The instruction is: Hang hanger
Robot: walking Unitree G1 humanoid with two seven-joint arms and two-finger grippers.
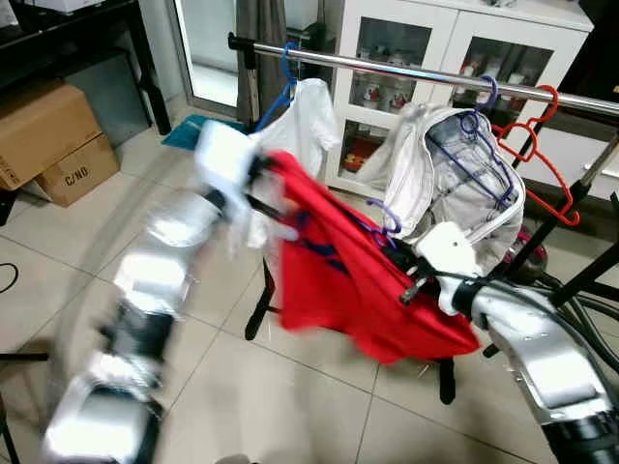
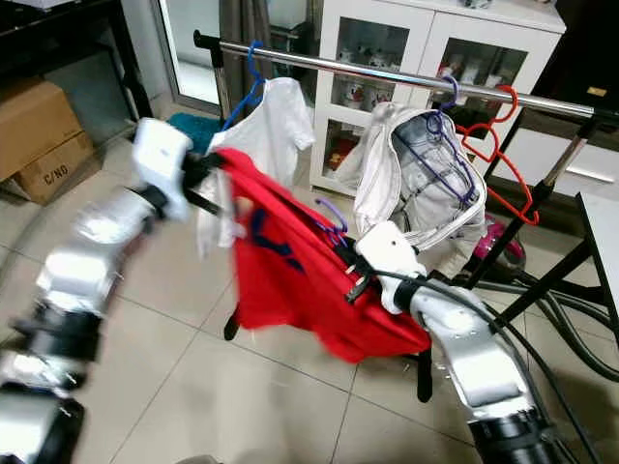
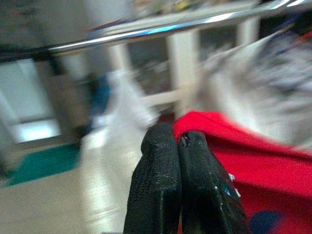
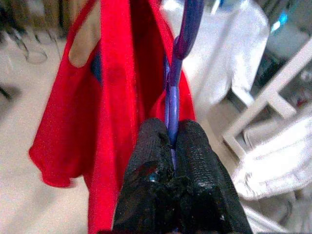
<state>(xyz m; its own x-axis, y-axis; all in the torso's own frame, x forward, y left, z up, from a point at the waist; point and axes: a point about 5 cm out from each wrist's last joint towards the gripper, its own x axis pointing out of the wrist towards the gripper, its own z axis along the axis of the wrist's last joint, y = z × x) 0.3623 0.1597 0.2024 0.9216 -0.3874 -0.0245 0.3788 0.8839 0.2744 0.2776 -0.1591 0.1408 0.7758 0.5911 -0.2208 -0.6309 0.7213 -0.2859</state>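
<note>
A red shirt point(image 1: 358, 280) hangs on a purple hanger point(image 4: 178, 73) and is stretched between my two grippers, below and in front of the chrome rail point(image 1: 387, 70). My right gripper point(image 4: 171, 141) is shut on the hanger's purple neck, and the hook point(image 1: 383, 218) pokes up out of the red cloth. My left gripper point(image 1: 263, 172), blurred by motion, holds up the shirt's left shoulder; its fingers point(image 3: 161, 185) are pressed together against the red fabric. The hook is well below the rail, between the two garments hanging there.
On the rail hang a white shirt point(image 1: 308, 126) on a blue hanger, a grey-white jacket point(image 1: 464, 179) on a purple hanger, and an empty red hanger point(image 1: 544, 145). A white cabinet point(image 1: 455, 43) stands behind. Cardboard boxes point(image 1: 48, 135) are at the left, cables and rack legs point(image 1: 580, 290) at the right.
</note>
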